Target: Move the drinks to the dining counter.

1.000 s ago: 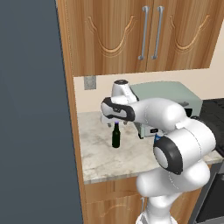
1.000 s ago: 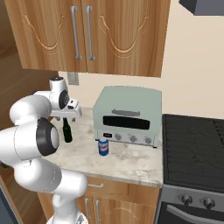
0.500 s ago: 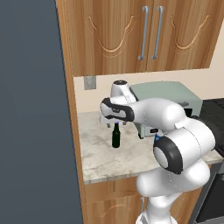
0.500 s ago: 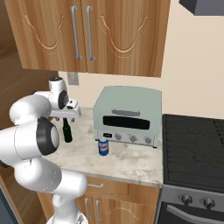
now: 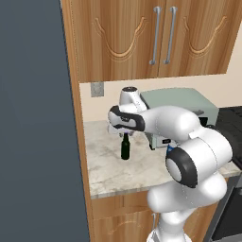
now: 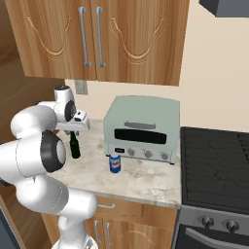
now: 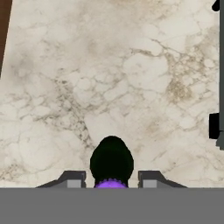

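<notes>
the bottle [image 5: 125,149] stands upright on the marble worktop [image 5: 108,165], left of the toaster oven [image 6: 142,129], its purple cap right under my gripper [image 5: 125,134]. in my hand view my fingertips [image 7: 70,178] sit either side of the cap, jaws apart, with gaps to the bottle's shoulder; whether they touch the neck i cannot tell. the can [image 6: 115,163] stands in front of the oven, well apart from the bottle; its label is too small to read. my arm hides part of the oven in the left view.
</notes>
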